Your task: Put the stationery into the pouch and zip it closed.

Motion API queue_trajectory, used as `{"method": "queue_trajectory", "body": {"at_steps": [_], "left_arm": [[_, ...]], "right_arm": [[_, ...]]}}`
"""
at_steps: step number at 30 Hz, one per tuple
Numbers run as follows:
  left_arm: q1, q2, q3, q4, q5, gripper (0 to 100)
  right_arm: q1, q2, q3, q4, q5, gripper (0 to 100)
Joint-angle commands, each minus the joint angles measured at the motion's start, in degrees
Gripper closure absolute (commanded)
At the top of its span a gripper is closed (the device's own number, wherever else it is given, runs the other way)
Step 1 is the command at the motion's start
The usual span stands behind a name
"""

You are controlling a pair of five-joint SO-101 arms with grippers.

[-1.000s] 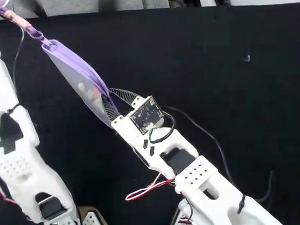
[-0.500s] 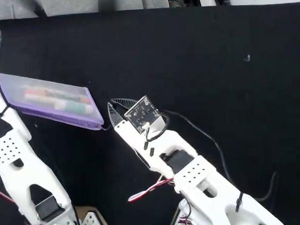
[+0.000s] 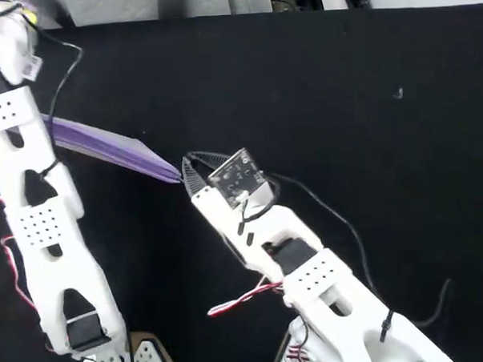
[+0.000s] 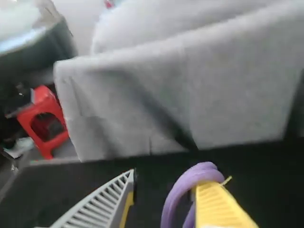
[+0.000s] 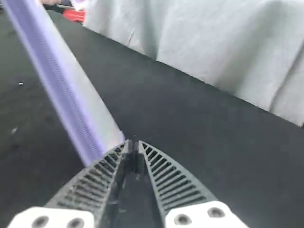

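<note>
Your main risk is losing the flat purple zip pouch [image 3: 104, 147], because it hangs in the air, edge-on and slanted, between the two arms above the black counter [image 3: 342, 104]. The right tool [image 5: 131, 142] has its fingers closed together and seems to nip only the very corner of the pouch. A tug from the other side could pull that corner free, and the pouch would swing or drop. The left tool [image 4: 166, 183], up at the far left corner of the counter, stands partly open. The purple pull loop [image 4: 173, 199] lies between its fingers against the yellow one, hooked rather than clamped as far as you can judge, so it may slide off if you slacken. From this angle you cannot see what is inside the pouch. The zip track runs along its edge in the right wrist view, but you cannot tell how far it is closed.
</note>
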Motion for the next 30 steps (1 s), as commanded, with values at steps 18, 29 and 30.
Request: {"method": "queue_trajectory", "body": {"at_steps": [18,29,30], "left_arm": [[8.7,-7.9,-2.8,23.3,-3.0,66],[24.0,-11.1,-2.8,32.5,-11.3,66],[24.7,-11.1,-2.8,32.4,-11.3,66]], "right_arm": [[3.3,-18.7,1.6,7.3,0.2,98.7],[3.5,-19.0,1.5,7.2,0.4,98.7],[3.5,-19.0,1.5,7.2,0.4,98.7]]}}
